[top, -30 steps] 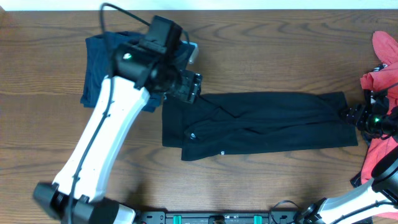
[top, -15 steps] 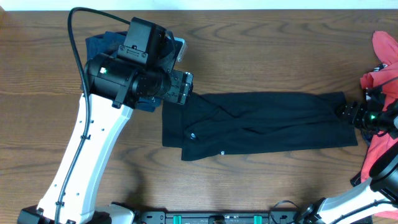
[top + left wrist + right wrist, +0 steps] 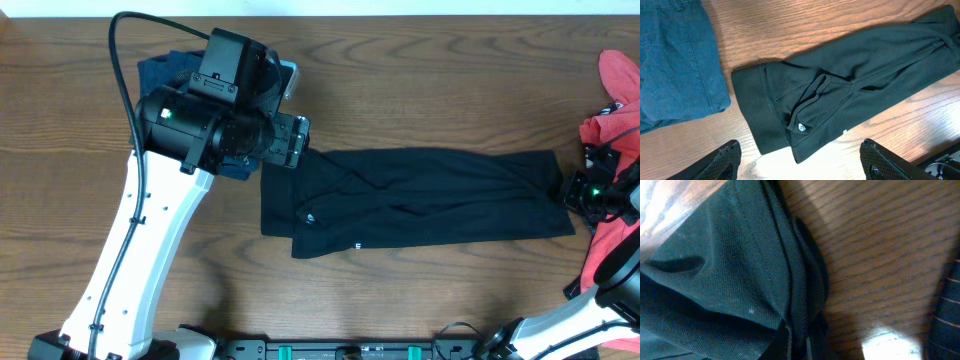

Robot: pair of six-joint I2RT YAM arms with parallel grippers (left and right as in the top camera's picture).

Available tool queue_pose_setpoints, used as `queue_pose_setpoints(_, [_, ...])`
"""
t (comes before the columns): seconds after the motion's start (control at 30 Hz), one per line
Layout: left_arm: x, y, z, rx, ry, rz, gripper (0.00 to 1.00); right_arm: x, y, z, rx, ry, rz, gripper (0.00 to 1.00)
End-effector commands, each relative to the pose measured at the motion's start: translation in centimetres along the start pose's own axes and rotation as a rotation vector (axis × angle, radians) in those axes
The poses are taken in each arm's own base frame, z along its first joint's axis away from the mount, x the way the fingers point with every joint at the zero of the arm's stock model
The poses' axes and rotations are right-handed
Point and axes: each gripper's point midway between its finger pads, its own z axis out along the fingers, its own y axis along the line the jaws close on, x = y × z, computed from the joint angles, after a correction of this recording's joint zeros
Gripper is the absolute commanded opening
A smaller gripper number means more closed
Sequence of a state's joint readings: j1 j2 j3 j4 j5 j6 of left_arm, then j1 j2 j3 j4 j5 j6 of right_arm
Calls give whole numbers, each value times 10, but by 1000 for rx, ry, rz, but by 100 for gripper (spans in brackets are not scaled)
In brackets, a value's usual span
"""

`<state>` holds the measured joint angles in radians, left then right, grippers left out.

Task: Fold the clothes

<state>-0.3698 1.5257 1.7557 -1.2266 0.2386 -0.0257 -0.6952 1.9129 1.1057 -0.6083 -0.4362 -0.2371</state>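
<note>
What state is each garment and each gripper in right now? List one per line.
black garment: laid out long, creased
navy shorts: lying flat
coral-red pieces: crumpled in a heap
left gripper: open, holding nothing
right gripper: shut on the black garment's end

Black garment point(image 3: 850, 85): long, flat, creased, running lower left to upper right.
Logo point(image 3: 802, 127): small, white, near the garment's lower-left end.
Navy shorts point(image 3: 675, 65): upper left, just beside the garment.
Table point(image 3: 790, 25): brown wood.
Left gripper point(image 3: 800, 162): fingertips spread wide along the bottom edge.
</note>
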Motion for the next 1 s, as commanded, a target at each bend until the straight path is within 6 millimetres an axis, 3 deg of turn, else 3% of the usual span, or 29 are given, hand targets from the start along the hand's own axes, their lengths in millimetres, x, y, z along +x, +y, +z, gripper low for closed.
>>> queue_pose_setpoints(0.0, [-3,4,-6,-24,-18,5,78,1,-10,1,20,14,63,1])
queue_pose_setpoints(0.23, [-3,4,-6,-24,-18,4,78,-42,-9,-43,3,-50,89,1])
queue_pose_setpoints(0.4, [-3,4,-6,-24,-18,4,78,-73,3,-80,13,-99,58,1])
queue_pose_setpoints(0.6, [-4,4,-6,-24,-25,5,79,-70,22,-83,-5,-55,53,1])
queue_pose_setpoints(0.97, [-4,4,-6,-23,-26,5,79,-37,80,-64,10,125,-55,1])
